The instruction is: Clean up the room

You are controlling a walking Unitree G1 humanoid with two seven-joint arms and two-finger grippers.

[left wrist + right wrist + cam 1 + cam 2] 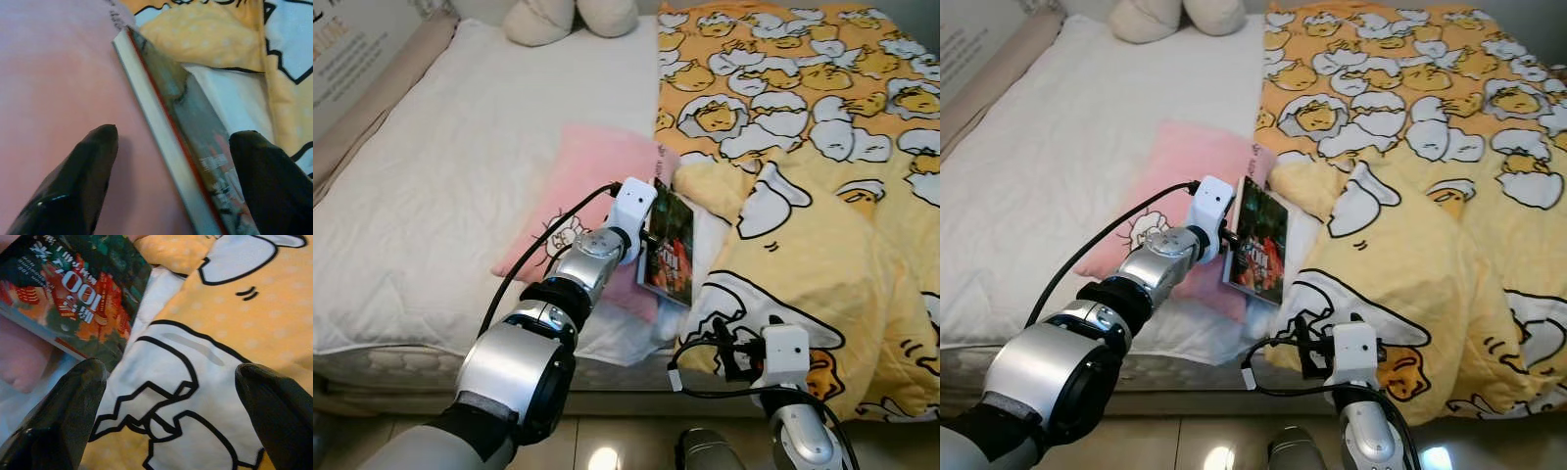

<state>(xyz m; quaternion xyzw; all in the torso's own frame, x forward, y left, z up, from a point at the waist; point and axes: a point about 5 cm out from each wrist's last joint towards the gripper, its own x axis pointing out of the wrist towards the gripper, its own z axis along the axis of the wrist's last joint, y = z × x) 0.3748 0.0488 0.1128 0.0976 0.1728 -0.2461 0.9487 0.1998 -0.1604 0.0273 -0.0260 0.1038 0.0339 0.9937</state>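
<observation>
A book [671, 245] with a dark green and red cover lies tilted against the edge of a pink pillow [592, 176] on the bed. My left gripper [178, 142] is right at the book and open. One finger [88, 166] is over the pillow and the other over the cover, with the book's [195, 127] white page edge between them. My right gripper [171, 377] hangs open low at the bed's front edge, over the yellow egg-print quilt [205, 362], with the book [83, 289] just beyond it.
The yellow quilt [822, 196] lies bunched over the bed's right half. A white mattress cover [460, 176] spans the left half. Cream cushions [568, 18] sit at the head. A padded board [372, 108] runs along the bed's left side. Tiled floor [607, 450] lies below.
</observation>
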